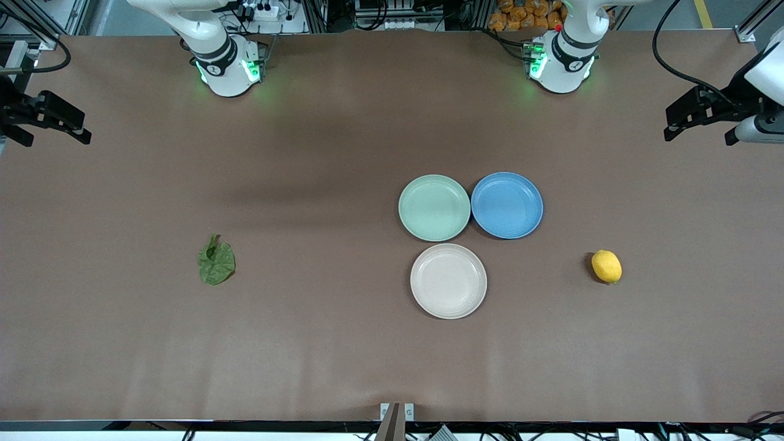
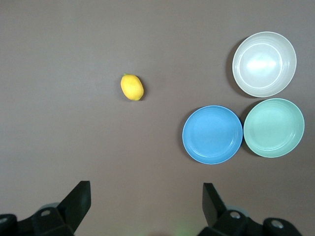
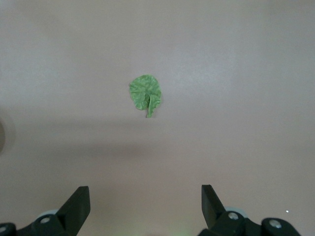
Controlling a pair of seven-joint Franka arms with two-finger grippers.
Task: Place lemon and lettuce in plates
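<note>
Nearest the front camera sat the beige-cream plate (image 1: 448, 281), round, shallow, rimmed, bare on the brown matte worktop (image 1: 306, 355). Level with it, toward the left arm's end, lay the lemon (image 1: 606, 266), a smooth bright yellow oval, its long axis slanting toward the camera and that end. Toward the right arm's end lay the lettuce (image 1: 216, 262), a dark green wrinkly leaf, stem pointing toward the robots' bases. Farther back, the mint green plate (image 1: 434, 207) touched a glossy blue plate (image 1: 507, 205). High over the worktop's edges, the left gripper (image 2: 146, 201) and right gripper (image 3: 145, 202) hung, fingers spread wide apart, holding nothing.
</note>
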